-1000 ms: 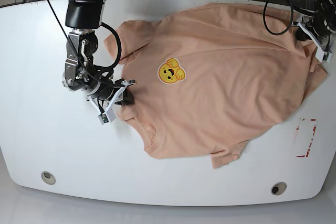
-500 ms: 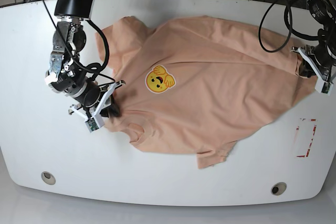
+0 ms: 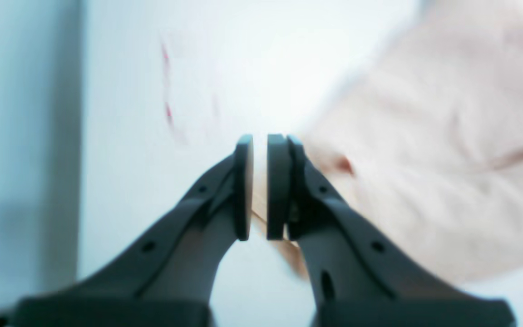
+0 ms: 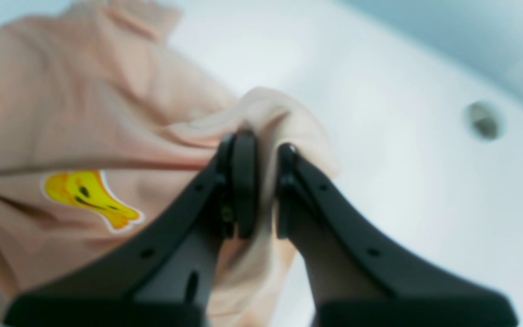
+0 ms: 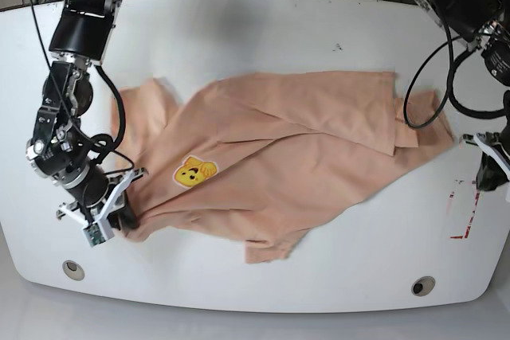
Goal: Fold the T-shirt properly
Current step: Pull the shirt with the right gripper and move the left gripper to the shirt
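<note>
bare table (image 5: 263, 33) behind, T-shirt (image 5: 287, 157) spanning middle

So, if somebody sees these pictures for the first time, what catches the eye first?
Most likely the peach T-shirt, lying crumpled across the middle of the white table, with its yellow smiley print toward the camera's left. Next, the two grippers: the right gripper is shut on the cloth, and the left gripper hovers empty beside the shirt's opposite edge.

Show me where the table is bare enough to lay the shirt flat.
Bare table runs along the far edge, above the T-shirt, and along the near edge below it. Crowded: both ends, where the right gripper pinches the cloth and the left gripper hovers empty.
</note>
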